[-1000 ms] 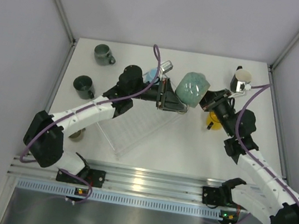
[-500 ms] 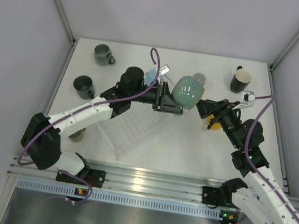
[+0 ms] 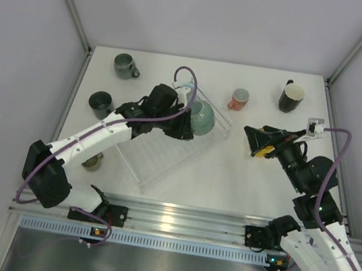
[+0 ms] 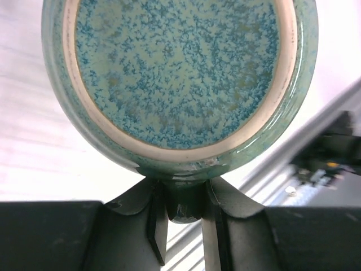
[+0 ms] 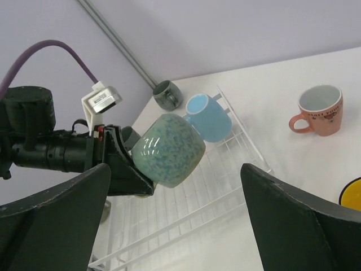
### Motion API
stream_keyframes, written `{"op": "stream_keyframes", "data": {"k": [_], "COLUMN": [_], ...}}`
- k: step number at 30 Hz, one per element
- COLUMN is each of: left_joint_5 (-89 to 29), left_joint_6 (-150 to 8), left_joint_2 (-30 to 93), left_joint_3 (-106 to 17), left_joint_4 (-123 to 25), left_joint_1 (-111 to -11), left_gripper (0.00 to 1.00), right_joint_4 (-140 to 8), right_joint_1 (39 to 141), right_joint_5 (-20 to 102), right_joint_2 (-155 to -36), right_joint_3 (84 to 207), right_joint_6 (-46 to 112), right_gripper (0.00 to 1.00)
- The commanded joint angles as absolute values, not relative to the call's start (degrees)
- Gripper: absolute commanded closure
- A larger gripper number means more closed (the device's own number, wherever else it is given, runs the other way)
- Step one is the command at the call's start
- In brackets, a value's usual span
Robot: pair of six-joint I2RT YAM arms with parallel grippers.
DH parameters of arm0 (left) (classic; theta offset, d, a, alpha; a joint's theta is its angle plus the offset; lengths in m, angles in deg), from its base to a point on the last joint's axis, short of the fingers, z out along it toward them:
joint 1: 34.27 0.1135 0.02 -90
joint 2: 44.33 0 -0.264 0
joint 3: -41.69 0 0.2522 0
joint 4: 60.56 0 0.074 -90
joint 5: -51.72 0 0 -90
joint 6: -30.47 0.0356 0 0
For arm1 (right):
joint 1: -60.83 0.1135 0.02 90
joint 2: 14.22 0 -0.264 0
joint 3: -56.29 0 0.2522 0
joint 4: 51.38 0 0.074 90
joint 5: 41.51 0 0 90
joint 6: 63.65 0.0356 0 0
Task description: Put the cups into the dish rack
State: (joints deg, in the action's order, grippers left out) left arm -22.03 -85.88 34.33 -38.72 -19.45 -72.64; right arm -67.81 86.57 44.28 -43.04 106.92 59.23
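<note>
Speckled pale teal-green ceramic mug (image 5: 168, 149) is hanging over the far end of the clear ribbed plastic dish rack (image 5: 225, 186), just beside the light blue ceramic mug (image 5: 207, 116) sitting in it. My left pincer (image 4: 183, 210) is clamping only its handle, so I'm risking it swinging or knocking the blue one when lowering. My right pincer (image 3: 253, 139) is gaping, carrying nothing. Handle is mostly hiding between my fingers, and the rack slots are reading poorly through clear plastic.
</note>
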Motion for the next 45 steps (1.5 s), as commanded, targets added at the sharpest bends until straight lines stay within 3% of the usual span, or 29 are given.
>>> {"op": "stream_keyframes", "data": {"k": [1, 12, 45], "left_joint_5": [-32.5, -37.2, -34.2], "left_joint_6": [-77.3, -70.3, -71.0], "left_joint_2": [32.9, 39.2, 54.6], "left_joint_3": [-43.0, -44.5, -49.4], "left_joint_4": [-20.9, -21.0, -29.6], "left_joint_1": [-72.5, -72.5, -72.6], "left_gripper": [1.00, 1.00, 1.00], "right_joint_4": [-69.6, -70.8, -75.4], "right_joint_1": [87.4, 87.3, 87.4], "right_joint_5": [45.3, 45.2, 48.2], "right_joint_2": [-42.3, -41.8, -40.1], "right_joint_3": [109.6, 109.9, 110.4], "right_joint_6": [57.0, 55.2, 50.1], "right_gripper": [0.01, 0.01, 0.01]}}
